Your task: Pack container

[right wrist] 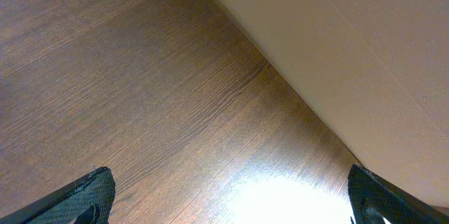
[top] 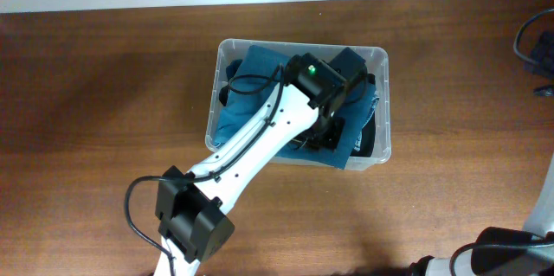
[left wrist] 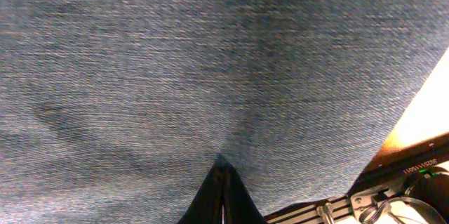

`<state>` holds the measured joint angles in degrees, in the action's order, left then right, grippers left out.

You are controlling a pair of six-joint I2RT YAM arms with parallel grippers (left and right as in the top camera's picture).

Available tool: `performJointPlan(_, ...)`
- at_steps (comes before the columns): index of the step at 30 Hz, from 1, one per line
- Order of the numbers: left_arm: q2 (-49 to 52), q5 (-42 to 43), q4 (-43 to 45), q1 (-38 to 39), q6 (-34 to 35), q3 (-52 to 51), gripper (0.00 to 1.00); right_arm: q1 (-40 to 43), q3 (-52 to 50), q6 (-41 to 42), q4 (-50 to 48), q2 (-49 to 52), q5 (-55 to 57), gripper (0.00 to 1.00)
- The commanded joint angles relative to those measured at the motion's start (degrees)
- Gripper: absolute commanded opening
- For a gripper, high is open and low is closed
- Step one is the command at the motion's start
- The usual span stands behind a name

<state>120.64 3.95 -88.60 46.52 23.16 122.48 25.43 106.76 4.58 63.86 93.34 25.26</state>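
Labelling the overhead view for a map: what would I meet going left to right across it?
Left arm's black joint → container → black cable.

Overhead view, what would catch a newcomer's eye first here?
The white left arm reaches diagonally into the clear container at table center, which is stuffed with blue denim cloth. In the left wrist view that denim fills the frame, with the left end effector closed against it. The right end effector hangs open over the wooden table.
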Motion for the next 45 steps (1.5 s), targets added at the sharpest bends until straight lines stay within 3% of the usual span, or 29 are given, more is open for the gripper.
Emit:
performJointPlan(1, -1.55, 0.76, 0.33, 0.35, -0.90, 0.13, 0.04, 0.09, 0.28, 0.83, -0.17, 0.00, 0.68, 0.98)
performJointPlan(12, -1.46, 0.66, 6.60, 0.35, -0.90, -4.59, 0.04, 0.09, 0.28, 0.83, -0.17, 0.00, 0.68, 0.98)
performJointPlan(20, -1.46, -7.32, 11.02, -0.48, -0.90, -7.17, 0.04, 0.09, 0.28, 0.83, -0.15, 0.00, 0.70, 0.98)
performJointPlan(29, -1.29, -7.87, 16.33, -1.22, -0.85, -9.20, 0.08, 0.09, 0.28, 0.83, -0.17, 0.00, 0.68, 0.99)
performJointPlan(45, 5.09, -8.09, 19.93, -1.22, -0.90, -12.52, 0.03, 0.09, 0.28, 0.83, -0.17, 0.00, 0.68, 0.98)
